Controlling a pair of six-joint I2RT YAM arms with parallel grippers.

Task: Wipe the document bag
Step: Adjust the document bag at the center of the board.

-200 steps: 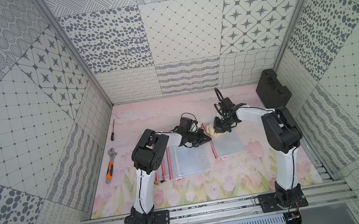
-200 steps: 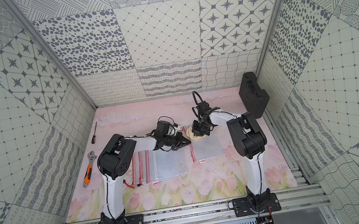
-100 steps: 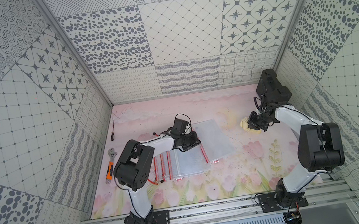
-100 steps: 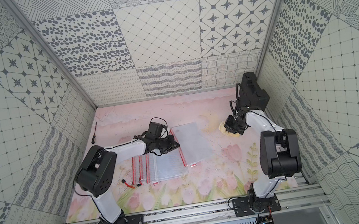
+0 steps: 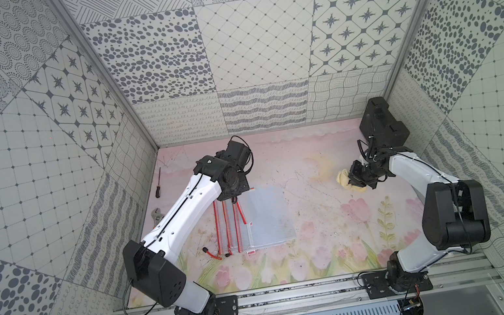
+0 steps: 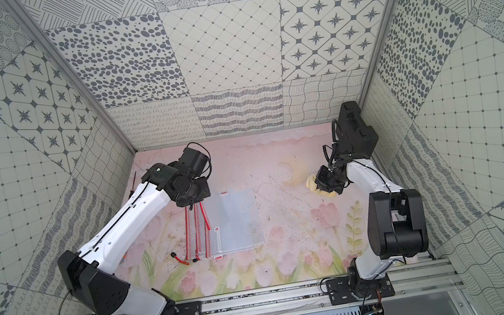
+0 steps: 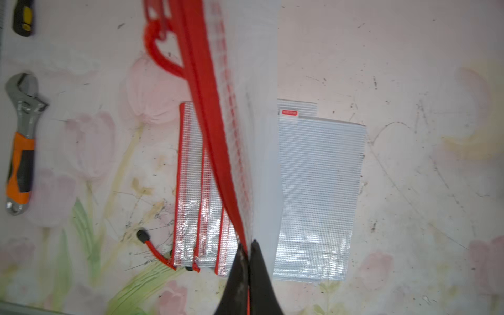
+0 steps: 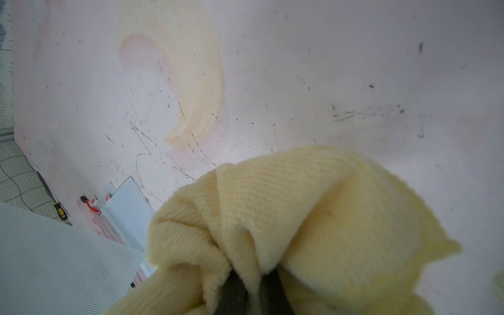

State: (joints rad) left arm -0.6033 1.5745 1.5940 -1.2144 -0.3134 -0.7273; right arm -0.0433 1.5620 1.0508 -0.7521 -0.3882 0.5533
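Now, my left gripper [image 7: 248,246] has its two dark fingers pinched together on the red zipper edge of a document bag [image 7: 253,81]. The bag hangs from that grip, edge-on to the wrist camera, over the stack of bags [image 7: 316,191] lying flat on the table; that puts it left of the table's centre, midway between near and far. My right gripper [image 8: 252,286] is clenched on a yellow cloth [image 8: 313,218], which bunches around the fingers and hides their tips; from above it sits at the right side of the table, well apart from the bags; I cannot tell whether it touches the surface. Further out, a red pull cord [image 7: 152,248] trails from the stack's near left corner; an orange-handled wrench [image 7: 21,141] lies at the table's left edge; a screwdriver [image 5: 158,187] lies farther back on that side; a black box [image 5: 382,125] stands in the far right corner; the table [image 5: 305,156] is a pink floral mat, scuffed with dark marks.
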